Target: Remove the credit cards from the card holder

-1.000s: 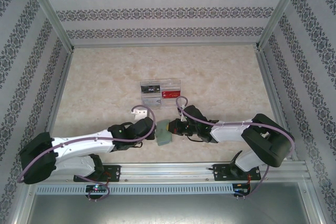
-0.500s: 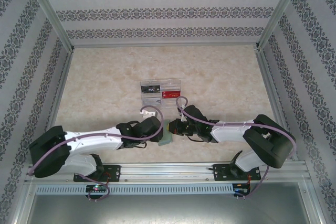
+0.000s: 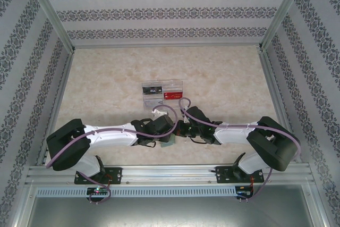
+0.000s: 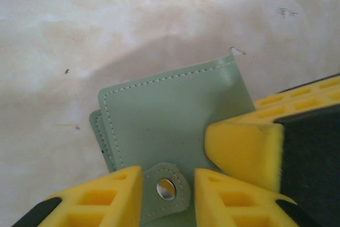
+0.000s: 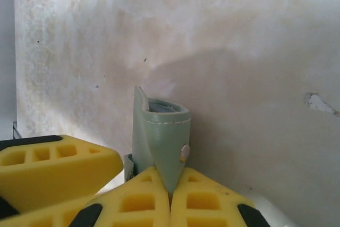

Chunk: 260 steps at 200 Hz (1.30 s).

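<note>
Steadying the card holder at the worktop's near side, your right pincer clamps its edge so your left pincer, fingers apart, straddles the clasp, apparently to unsnap it.

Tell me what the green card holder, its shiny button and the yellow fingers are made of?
The card holder looks like leather or faux leather, matte, with stitched edges. The button is probably metal, silvery and shiny. The yellow fingers are likely foam or rubbery plastic, matte, with moulded square pockets.
</note>
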Available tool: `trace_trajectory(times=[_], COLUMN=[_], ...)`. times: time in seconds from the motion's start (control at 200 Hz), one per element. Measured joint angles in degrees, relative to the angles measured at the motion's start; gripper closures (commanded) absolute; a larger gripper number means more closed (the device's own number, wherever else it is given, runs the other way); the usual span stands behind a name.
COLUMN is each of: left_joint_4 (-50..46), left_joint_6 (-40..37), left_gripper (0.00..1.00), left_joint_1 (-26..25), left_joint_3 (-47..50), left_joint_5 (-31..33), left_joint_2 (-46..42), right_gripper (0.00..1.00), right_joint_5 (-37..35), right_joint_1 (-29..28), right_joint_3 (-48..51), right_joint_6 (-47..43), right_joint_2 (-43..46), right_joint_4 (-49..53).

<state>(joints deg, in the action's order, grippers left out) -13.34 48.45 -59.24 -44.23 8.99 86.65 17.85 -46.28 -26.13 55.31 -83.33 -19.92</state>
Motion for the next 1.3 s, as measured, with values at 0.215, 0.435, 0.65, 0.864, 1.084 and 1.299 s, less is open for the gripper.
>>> trace_trajectory(times=[0.215,0.435,0.65,0.864,1.084,1.299], left_joint_4=[-2.1,-3.9,-10.3,-14.1,-13.2,-13.0], left_joint_6=[0.2,0.9,3.2,3.9,2.1,-0.5], left_gripper=[1.00,1.00,1.00,1.00,1.00,1.00], left_joint_1=[-1.1,-1.6,-1.2,-0.7,-0.7,-0.8], left_joint_3=[-2.6,-3.3,-2.5,-0.6,-0.6,-3.3], left_joint_5=[2.3,4.7,10.0,10.6,8.6,5.9], left_joint_2=[2.5,2.1,-2.6,-5.3,-10.2,-14.3], right_gripper=[1.00,1.00,1.00,0.79,0.41,0.32], right_joint_5=[-0.5,-0.6,-0.6,-0.6,-1.2,-2.5], right_joint_1=[0.0,0.0,0.4,0.7,0.8,0.8], right_joint_3=[0.0,0.0,0.6,1.2,1.3,1.3], right_joint_6=[-0.1,-0.1,-0.2,-0.1,-1.4,-3.1], right_joint_2=[0.3,0.7,1.4,1.6,2.5,9.3], right_joint_4=[0.5,0.7,-0.3,-0.5,3.2,7.6])
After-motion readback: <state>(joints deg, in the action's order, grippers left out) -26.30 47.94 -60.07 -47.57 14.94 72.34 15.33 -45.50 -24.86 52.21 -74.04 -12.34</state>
